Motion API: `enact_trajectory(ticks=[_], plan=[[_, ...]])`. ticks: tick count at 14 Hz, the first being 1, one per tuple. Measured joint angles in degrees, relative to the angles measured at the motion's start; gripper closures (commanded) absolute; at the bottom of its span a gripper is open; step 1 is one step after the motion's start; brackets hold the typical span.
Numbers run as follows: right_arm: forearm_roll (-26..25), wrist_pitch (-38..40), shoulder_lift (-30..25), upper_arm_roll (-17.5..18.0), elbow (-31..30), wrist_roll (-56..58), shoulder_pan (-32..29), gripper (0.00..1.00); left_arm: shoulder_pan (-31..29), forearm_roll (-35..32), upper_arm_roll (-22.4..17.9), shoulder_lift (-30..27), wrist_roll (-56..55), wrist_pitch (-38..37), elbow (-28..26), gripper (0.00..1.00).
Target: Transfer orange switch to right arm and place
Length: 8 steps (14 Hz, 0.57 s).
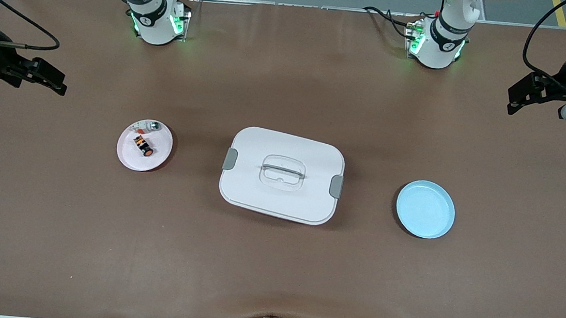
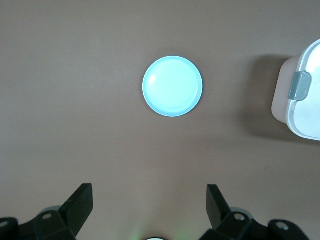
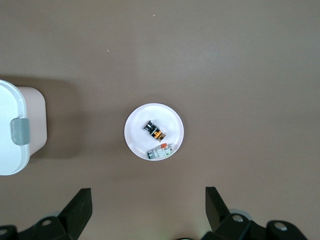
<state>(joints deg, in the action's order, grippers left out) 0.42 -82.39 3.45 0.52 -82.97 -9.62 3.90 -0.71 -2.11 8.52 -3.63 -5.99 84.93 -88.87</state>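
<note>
The brown table (image 1: pixel 273 262) takes up nearly everything, and dead centre sits the white lidded box (image 1: pixel 282 174), latches down and handle up, the biggest thing on it. Toward the left arm's end lies the empty blue plate (image 1: pixel 425 209); toward the right arm's end, the small white plate (image 1: pixel 158 143) with two little parts on it.

Both arms hang high at the table's ends. The left gripper (image 1: pixel 522 96) is over bare table at its own end, fingers spread wide and holding nothing. The right gripper (image 1: pixel 49 79) hovers over bare table at its end, likewise spread and empty.

The orange switch (image 1: pixel 143 146) lies on its side on the white plate, untouched, just beside the clear-and-silver piece (image 1: pixel 149 126), which sits farther from the front camera.

The risks, as I judge them: the part is tiny and round-bodied, so it could roll or squirt out of a pinch. Its neighbour is close enough to be nudged or grabbed by mistake. And a hand-over above that box could drop the switch onto the lid.
</note>
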Motion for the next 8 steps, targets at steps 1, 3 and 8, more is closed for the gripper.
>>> enact_trajectory(ticks=[1, 3, 8], plan=[[0.01, -0.01, 0.06, 0.17, 0.03, 0.00, 0.02, 0.00, 0.00, 0.00, 0.00, 0.00, 0.00, 0.00, 0.00, 0.00], [0.01, -0.01, 0.19, 0.32, 0.03, 1.43, 0.02, 0.00, 0.00, 0.00, 0.00, 0.00, 0.00, 0.00, 0.00, 0.00], [-0.01, 0.00, 0.29, -0.03, 1.17, 11.59, -1.56, 0.00, 0.00, 0.00, 0.01, -0.04, 0.00, 0.00, 0.00, 0.00]])
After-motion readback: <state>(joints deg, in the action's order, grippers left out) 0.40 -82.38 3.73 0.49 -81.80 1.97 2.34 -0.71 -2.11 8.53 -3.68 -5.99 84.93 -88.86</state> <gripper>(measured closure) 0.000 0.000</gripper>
